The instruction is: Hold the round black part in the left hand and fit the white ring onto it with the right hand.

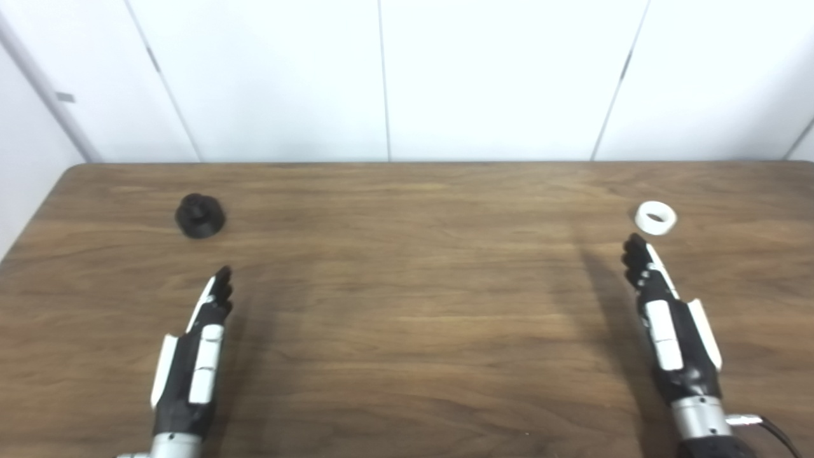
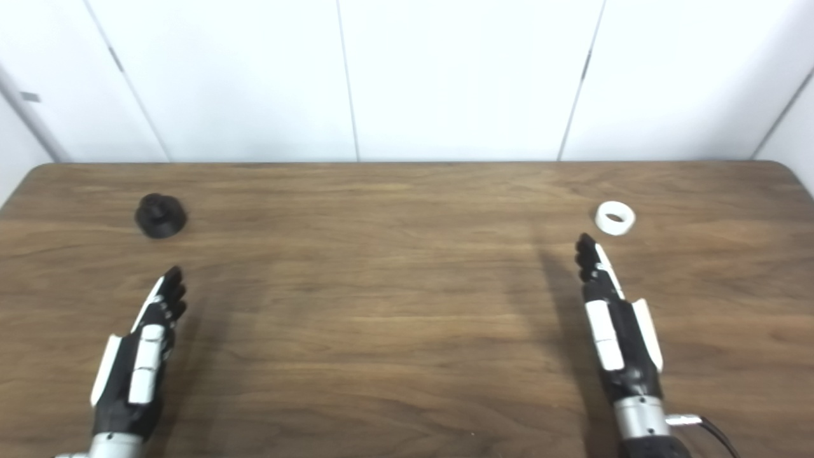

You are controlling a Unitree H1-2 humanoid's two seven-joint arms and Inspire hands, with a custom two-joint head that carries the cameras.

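Note:
The round black part sits on the wooden table at the far left. The white ring lies flat at the far right. My left hand is near the front left, fingers stretched out straight and holding nothing, its tips a short way short of the black part. My right hand is at the front right, fingers stretched out and empty, its tips just short of the white ring and a little to its left. Both show in the right eye view too: left hand, right hand.
White wall panels stand right behind the table's far edge. A thin black cable runs from my right wrist at the bottom right.

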